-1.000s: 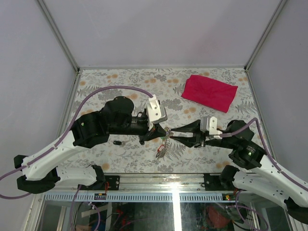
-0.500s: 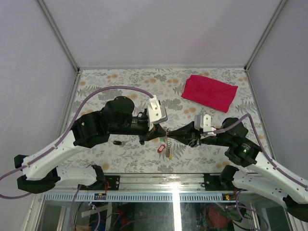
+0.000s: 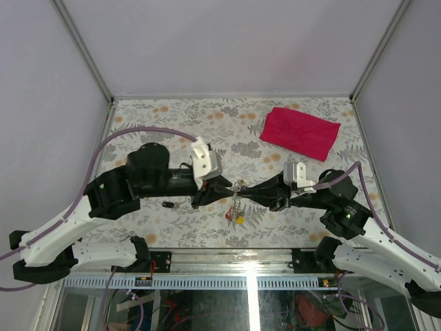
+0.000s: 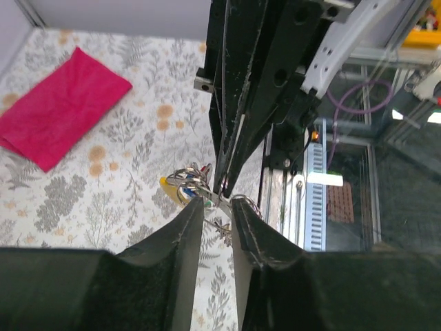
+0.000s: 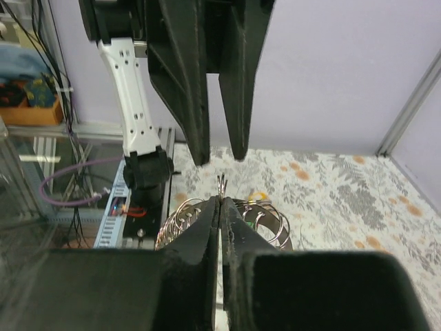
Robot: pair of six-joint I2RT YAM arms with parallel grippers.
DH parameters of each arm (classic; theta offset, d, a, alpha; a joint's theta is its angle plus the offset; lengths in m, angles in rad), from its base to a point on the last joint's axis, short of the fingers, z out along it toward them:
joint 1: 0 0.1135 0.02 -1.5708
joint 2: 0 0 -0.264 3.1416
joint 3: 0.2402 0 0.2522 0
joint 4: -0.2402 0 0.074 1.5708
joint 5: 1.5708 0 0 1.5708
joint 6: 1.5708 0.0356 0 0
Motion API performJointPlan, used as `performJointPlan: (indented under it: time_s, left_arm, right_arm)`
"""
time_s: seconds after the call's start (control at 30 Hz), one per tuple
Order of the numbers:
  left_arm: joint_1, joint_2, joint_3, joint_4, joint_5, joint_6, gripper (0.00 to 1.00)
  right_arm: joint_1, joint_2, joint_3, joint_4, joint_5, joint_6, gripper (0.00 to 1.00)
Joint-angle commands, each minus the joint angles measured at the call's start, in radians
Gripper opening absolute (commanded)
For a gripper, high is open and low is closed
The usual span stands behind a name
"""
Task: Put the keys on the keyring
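Observation:
The keyring (image 3: 238, 185) is a bunch of thin silvery rings held above the table between the two arms. My right gripper (image 3: 243, 191) is shut on it, and the wire pokes out above its closed tips (image 5: 220, 200), with ring loops (image 5: 180, 215) on both sides. A yellow tag (image 3: 239, 219) and a red-tagged key (image 3: 228, 215) dangle below. My left gripper (image 3: 229, 188) is open just left of the ring, its fingers (image 5: 196, 103) apart and clear of the wire. In the left wrist view the rings (image 4: 186, 178) sit just past my left gripper (image 4: 217, 207). A small black piece (image 3: 167, 204) lies on the table.
A red cloth (image 3: 300, 132) lies flat at the back right of the floral table (image 3: 172, 117), also seen as the red cloth (image 4: 58, 107) in the left wrist view. Grey walls enclose three sides. The table's near edge rail (image 3: 227, 254) runs just below the arms.
My right gripper has closed on the keyring. My left gripper has opened and let go. The tags now hang from the right gripper.

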Motion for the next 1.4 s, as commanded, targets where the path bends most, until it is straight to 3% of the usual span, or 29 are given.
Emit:
performJointPlan:
  time_s: [0.0,0.23,0.53,1.13,1.37]
  left_arm:
    - [-0.008,-0.128,-0.111,0.279,0.021,-0.072,0.26]
    - [-0.007,-0.220,-0.241,0.478,0.058,-0.138,0.27]
    - [-0.007,-0.190,-0.239,0.505,0.126,-0.137,0.29]
    - [-0.007,-0.182,-0.259,0.526,0.120,-0.139,0.34]
    - [-0.007,-0.174,-0.257,0.532,0.124,-0.141,0.32]
  right_arm:
    - [0.002,-0.026,-0.042,0.294,-0.013,0.113,0.00]
    - [0.001,-0.004,-0.131,0.598,-0.040,0.239,0.00]
    - [0.002,0.040,-0.178,0.872,-0.031,0.300,0.00]
    - [0.002,0.082,-0.146,0.900,-0.071,0.313,0.00]
    - [0.001,0.084,-0.143,0.896,-0.084,0.317,0.00]
